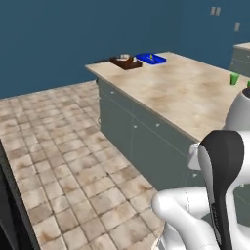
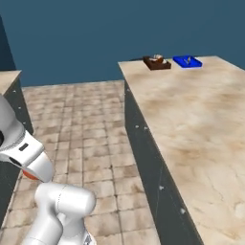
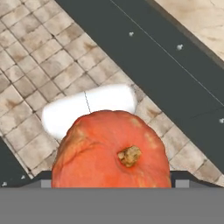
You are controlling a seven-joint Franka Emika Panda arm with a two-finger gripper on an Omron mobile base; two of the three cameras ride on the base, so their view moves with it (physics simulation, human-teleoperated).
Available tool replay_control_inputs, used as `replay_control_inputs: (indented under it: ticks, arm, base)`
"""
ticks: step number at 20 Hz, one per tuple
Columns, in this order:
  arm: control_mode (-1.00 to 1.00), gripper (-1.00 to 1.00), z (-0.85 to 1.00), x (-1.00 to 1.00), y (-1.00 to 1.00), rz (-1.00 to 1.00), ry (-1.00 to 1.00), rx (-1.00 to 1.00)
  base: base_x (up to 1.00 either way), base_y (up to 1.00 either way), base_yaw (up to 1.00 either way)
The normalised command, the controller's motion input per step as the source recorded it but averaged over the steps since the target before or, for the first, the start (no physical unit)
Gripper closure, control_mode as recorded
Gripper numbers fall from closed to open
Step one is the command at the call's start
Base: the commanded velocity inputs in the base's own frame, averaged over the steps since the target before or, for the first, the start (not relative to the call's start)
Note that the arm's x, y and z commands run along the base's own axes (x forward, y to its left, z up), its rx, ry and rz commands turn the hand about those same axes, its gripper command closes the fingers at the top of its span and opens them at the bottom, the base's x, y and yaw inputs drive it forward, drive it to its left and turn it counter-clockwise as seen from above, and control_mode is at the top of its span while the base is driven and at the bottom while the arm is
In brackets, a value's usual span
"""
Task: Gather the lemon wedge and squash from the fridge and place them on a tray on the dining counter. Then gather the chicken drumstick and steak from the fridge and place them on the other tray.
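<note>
Glossy white rounded arm, black joint band.

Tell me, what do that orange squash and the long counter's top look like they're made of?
The squash looks like real produce: matte, faintly mottled orange rind with a dry, woody tan stem stub. The counter top looks like polished stone, perhaps marble or a laminate copy: beige with brown veining and a soft sheen. Being rendered, both are guesses.

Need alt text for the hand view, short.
An orange squash with a tan stem stub sits close to the camera at the bottom of the view, held in the hand. Behind it lie a tan tiled floor and a white robot part, with dark cabinet fronts and the edge of a beige counter at upper right.
</note>
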Motion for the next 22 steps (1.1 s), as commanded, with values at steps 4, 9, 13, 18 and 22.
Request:
replay_control_inputs:
  ticks: [4, 9, 13, 18, 22]
  arm:
    - [1.0, 1.0, 0.0, 0.0, 0.0, 0.0, 0.0, 0.0]
    - [1.0, 1.0, 0.0, 0.0, 0.0, 0.0, 0.0, 0.0]
    - [1.0, 1.0, 0.0, 0.0, 0.0, 0.0, 0.0, 0.0]
    - [1.0, 1.0, 0.0, 0.0, 0.0, 0.0, 0.0, 0.0]
    - [1.0, 1.0, 0.0, 0.0, 0.0, 0.0, 0.0, 0.0]
  base:
    - [1.0, 0.85, -0.21]
    - [1.0, 0.84, -0.2]
    - [1.0, 0.84, -0.2]
    - [1.0, 0.86, -0.19]
    - [1.0, 0.89, -0.19]
